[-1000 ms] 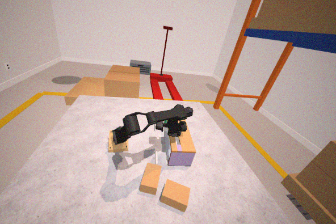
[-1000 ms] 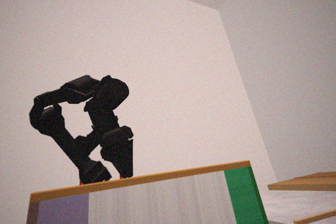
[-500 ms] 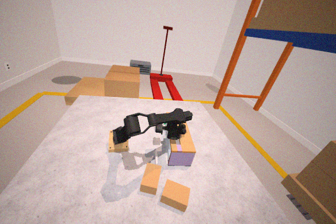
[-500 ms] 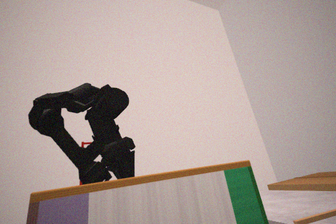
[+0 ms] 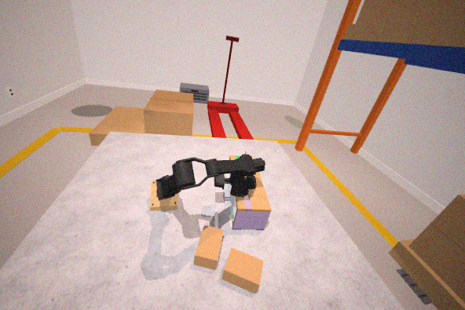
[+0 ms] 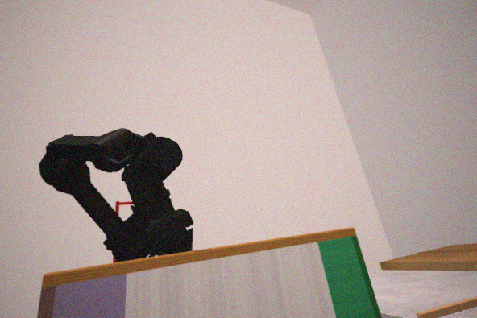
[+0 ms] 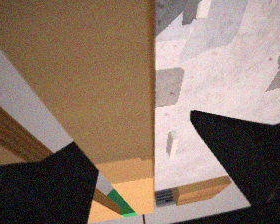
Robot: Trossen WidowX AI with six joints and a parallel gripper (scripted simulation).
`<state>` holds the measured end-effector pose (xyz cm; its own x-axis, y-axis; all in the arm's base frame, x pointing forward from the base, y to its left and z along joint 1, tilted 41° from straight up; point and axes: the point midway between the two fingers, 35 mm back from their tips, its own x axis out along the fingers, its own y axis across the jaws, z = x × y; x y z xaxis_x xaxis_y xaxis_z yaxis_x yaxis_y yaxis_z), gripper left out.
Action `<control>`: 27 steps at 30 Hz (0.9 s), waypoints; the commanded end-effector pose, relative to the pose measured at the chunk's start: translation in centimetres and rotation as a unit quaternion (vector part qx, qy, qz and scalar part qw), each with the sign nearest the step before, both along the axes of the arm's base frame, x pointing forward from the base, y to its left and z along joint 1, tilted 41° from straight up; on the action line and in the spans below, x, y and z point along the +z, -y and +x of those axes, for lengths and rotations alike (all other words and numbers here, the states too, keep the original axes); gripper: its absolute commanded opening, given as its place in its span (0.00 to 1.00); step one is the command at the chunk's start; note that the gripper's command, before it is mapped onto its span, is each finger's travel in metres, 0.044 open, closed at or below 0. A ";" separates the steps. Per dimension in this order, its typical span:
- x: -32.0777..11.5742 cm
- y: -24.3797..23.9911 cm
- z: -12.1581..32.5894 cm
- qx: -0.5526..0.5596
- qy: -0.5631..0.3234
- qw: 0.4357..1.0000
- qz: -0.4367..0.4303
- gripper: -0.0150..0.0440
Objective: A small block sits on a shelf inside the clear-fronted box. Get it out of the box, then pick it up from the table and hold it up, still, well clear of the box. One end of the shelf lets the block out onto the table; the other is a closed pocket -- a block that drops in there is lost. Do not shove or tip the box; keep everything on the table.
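The box (image 5: 251, 202) stands at the middle of the table, with a tan top, a purple near end (image 5: 250, 220) and a green far end (image 5: 236, 156). In the exterior view its clear front (image 6: 226, 282) lies between the purple end (image 6: 89, 296) and the green end (image 6: 342, 278). I cannot see the small block in any view. My gripper (image 5: 240, 188) (image 6: 161, 238) is open and empty, low at the box's top edge. In the wrist view its fingers straddle the long edge of the tan top (image 7: 91, 75), one finger over the box and one over the table.
A small pale upright piece stands on the table beside the box. Two tan boxes (image 5: 208, 247) (image 5: 242, 269) lie in front of it. My arm's wooden base (image 5: 162, 198) is to the left. A wooden slab (image 6: 435, 260) shows at the right.
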<state>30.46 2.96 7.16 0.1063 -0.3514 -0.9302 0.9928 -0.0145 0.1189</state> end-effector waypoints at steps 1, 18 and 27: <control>0.0 -0.2 0.0 0.000 0.001 1.000 0.000 0.93; -2.8 -3.3 0.4 0.000 0.000 1.000 0.001 0.93; -4.1 -4.9 0.5 0.000 0.000 1.000 0.001 0.93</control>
